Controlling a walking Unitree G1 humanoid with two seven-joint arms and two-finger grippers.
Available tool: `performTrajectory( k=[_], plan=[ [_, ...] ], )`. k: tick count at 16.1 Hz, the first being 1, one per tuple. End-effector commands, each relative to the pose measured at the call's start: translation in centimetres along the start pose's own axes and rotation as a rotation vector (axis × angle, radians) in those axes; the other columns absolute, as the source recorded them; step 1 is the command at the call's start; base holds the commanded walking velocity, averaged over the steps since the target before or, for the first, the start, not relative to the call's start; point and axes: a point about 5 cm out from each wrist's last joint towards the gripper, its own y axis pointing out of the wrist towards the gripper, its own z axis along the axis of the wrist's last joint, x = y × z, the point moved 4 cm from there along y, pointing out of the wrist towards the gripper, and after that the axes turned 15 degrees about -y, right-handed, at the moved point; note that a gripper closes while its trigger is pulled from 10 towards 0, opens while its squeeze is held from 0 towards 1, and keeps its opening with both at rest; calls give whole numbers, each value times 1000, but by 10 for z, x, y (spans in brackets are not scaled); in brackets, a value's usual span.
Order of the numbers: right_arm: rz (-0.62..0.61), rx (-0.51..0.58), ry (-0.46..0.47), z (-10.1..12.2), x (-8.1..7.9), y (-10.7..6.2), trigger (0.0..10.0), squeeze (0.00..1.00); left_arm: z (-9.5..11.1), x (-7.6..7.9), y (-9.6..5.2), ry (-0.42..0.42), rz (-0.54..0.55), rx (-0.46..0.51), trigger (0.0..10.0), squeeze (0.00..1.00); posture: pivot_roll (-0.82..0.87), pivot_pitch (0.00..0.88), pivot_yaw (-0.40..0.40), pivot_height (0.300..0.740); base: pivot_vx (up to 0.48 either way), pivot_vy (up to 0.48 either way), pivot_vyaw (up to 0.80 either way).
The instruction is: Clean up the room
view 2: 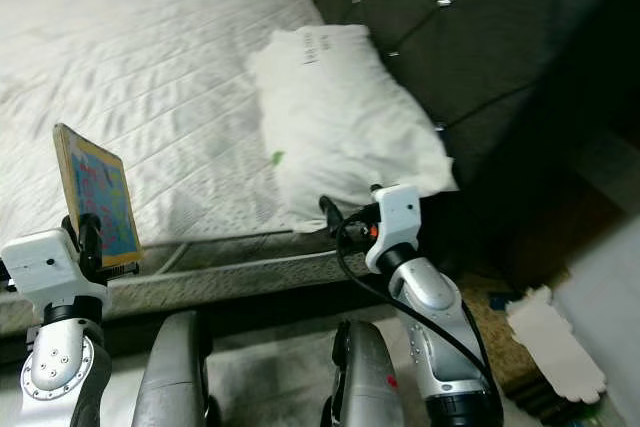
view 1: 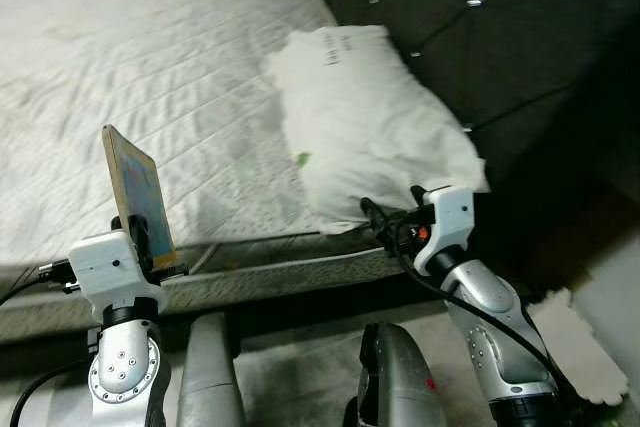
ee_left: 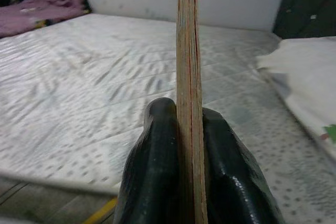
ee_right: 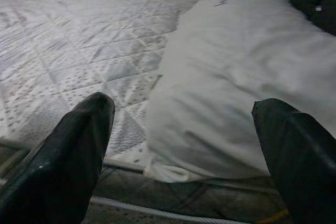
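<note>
White pillow (view 1: pixel 370 117) lying at mattress (view 1: pixel 150 77) head. Left gripper (view 1: pixel 143 237) clamped on thin book (view 1: pixel 140 192), probably picture book, held upright over bed edge. Right gripper (ee_right: pixel 184 145) spread wide, facing pillow, apparently for grasping.

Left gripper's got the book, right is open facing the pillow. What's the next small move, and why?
Probably ease the right gripper forward onto the white pillow: its open fingers already frame the pillow's near edge, which overhangs the mattress. The left gripper holds the book upright.
</note>
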Motion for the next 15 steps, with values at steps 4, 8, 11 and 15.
performTrajectory(
  k=[4, 8, 11, 15],
  plan=[
    [-4, -6, -25, 0, 8, 0, 10000, 0, 7, 14, 4, -12, -47, 41, 10000, 0, 25, 0, -77, 557, 383, 0, 0],
    [5, -11, -27, 1, 9, 1, 10000, 0, 7, 16, 10, -21, -36, 50, 10000, 0, 16, 0, -91, 557, 0, 0, 0],
    [11, -15, -27, 2, 9, 2, 10000, 0, 9, 19, 20, -47, -21, 53, 10000, 0, 2, 0, -91, 557, 0, 0, 0],
    [14, -21, -23, 3, 9, 2, 10000, 0, 13, 23, 42, -114, 8, 70, 10000, 0, -15, 5, -87, 557, 0, 0, 0]
  ],
)
